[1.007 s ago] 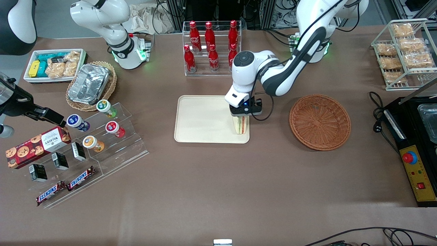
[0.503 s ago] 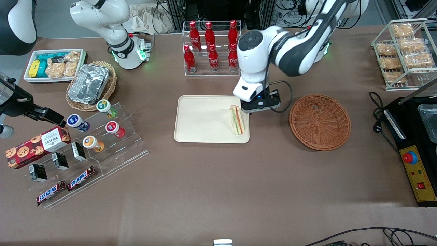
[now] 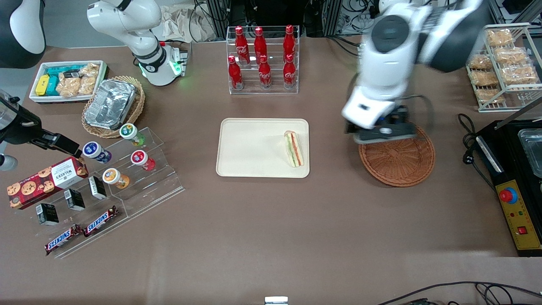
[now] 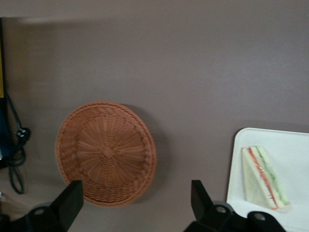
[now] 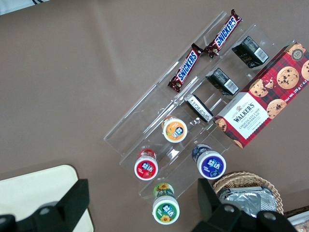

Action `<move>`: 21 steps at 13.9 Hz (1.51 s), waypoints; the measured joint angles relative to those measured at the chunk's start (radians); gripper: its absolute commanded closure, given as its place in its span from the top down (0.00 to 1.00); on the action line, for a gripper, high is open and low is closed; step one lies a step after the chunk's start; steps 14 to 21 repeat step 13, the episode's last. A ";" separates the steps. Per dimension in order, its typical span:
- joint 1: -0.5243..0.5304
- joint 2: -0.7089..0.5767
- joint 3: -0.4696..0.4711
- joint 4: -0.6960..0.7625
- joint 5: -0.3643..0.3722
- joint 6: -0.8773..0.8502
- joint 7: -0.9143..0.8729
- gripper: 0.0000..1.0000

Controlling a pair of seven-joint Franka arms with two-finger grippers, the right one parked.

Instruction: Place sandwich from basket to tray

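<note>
The sandwich (image 3: 293,148) lies on the cream tray (image 3: 250,148), near the tray's edge that faces the basket; it also shows in the left wrist view (image 4: 263,178) on the tray (image 4: 294,145). The reddish-brown basket (image 3: 398,159) is empty, seen also in the left wrist view (image 4: 106,152). My left gripper (image 3: 383,134) hangs high above the basket's rim that is farther from the front camera. Its fingers (image 4: 67,203) are spread wide and hold nothing.
A rack of red cola bottles (image 3: 262,59) stands farther from the front camera than the tray. A wire rack of bagged pastries (image 3: 501,63) and a black control box (image 3: 514,212) lie at the working arm's end. A foil-pan basket (image 3: 112,106) and snack shelves (image 3: 106,182) lie toward the parked arm's end.
My left gripper let go of the sandwich on the tray, rose, and swung away from the tray to above the basket. The sandwich stays on the tray.
</note>
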 measured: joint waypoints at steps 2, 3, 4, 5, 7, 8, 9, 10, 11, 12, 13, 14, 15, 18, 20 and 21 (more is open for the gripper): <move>0.002 -0.045 0.103 0.001 -0.052 -0.046 0.146 0.99; 0.001 -0.063 0.149 0.001 -0.076 -0.063 0.212 0.99; 0.000 -0.081 0.199 0.001 -0.103 -0.075 0.281 0.99; -0.001 -0.096 0.249 0.001 -0.134 -0.084 0.348 0.99; -0.004 -0.120 0.347 0.001 -0.193 -0.104 0.467 0.99; -0.004 -0.129 0.383 0.001 -0.209 -0.112 0.513 0.99; -0.004 -0.136 0.408 0.001 -0.215 -0.123 0.544 0.99; -0.004 -0.142 0.424 0.001 -0.216 -0.133 0.559 0.99; -0.004 -0.146 0.432 0.001 -0.216 -0.145 0.564 0.99; -0.004 -0.150 0.434 0.005 -0.216 -0.148 0.565 0.99; -0.005 -0.152 0.434 0.018 -0.216 -0.150 0.565 0.99; -0.005 -0.152 0.434 0.018 -0.216 -0.150 0.565 0.99; -0.005 -0.152 0.434 0.018 -0.216 -0.150 0.565 0.99; -0.005 -0.152 0.434 0.018 -0.216 -0.150 0.565 0.99; -0.005 -0.152 0.434 0.018 -0.216 -0.150 0.565 0.99; -0.005 -0.152 0.434 0.018 -0.216 -0.150 0.565 0.99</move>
